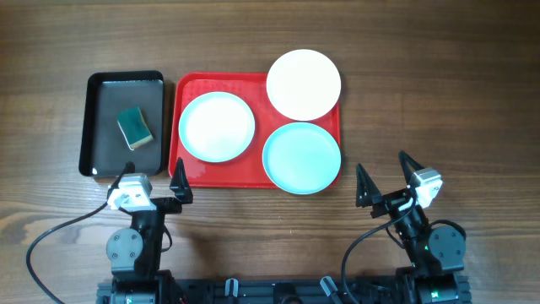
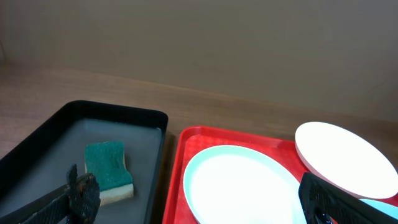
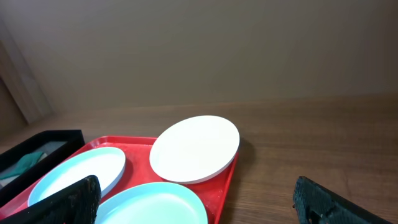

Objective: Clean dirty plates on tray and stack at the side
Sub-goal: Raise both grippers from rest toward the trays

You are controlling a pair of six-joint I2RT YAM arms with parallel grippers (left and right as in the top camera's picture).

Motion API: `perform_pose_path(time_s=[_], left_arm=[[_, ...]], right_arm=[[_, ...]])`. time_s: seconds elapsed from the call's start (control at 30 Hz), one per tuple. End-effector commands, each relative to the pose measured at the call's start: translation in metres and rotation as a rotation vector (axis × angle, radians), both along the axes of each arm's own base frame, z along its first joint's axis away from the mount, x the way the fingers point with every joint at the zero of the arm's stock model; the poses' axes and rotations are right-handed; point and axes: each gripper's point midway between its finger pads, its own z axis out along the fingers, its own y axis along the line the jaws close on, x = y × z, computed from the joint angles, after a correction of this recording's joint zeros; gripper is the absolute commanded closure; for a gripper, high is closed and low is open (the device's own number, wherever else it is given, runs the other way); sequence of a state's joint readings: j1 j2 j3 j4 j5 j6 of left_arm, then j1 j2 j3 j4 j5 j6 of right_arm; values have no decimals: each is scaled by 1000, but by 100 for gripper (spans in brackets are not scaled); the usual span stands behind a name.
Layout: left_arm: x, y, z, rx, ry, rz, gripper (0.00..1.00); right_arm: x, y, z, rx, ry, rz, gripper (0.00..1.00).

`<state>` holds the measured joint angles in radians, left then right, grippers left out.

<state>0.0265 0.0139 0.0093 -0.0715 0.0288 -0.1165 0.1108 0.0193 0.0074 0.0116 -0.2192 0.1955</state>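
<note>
The red tray (image 1: 190, 173) lies at the table's middle with three plates on it. A pale aqua plate (image 1: 217, 127) rests at its left, and a second aqua plate (image 1: 301, 158) at its front right. The cream-white plate (image 1: 304, 84) leans over the tray's far right rim. My left gripper (image 1: 148, 177) stands open just in front of the tray's front left corner, holding nothing. The right gripper (image 1: 383, 165) is open and empty over bare wood, right of the tray's front corner. In the left wrist view the near aqua plate (image 2: 242, 183) lies between the fingers (image 2: 81, 196).
A black tray (image 1: 93, 127) left of the red one holds a green sponge (image 1: 134, 127) with a pale underside. Wooden table surrounds both trays. Both arm bases stand at the near edge, with a cable looping at the left.
</note>
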Motion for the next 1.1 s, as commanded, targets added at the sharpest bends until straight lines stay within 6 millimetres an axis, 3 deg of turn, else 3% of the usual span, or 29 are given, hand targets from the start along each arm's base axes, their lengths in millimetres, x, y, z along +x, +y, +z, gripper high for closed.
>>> perform_pose_path(time_s=[0.0, 0.97, 1.07], left_arm=[[0, -1, -3, 3, 8, -11, 0], [0, -2, -3, 3, 7, -11, 0], [0, -2, -3, 3, 7, -11, 0]], right_arm=[[0, -1, 0, -9, -5, -9, 0], [0, -1, 0, -7, -6, -7, 0], [-1, 2, 0, 90, 28, 10, 0]])
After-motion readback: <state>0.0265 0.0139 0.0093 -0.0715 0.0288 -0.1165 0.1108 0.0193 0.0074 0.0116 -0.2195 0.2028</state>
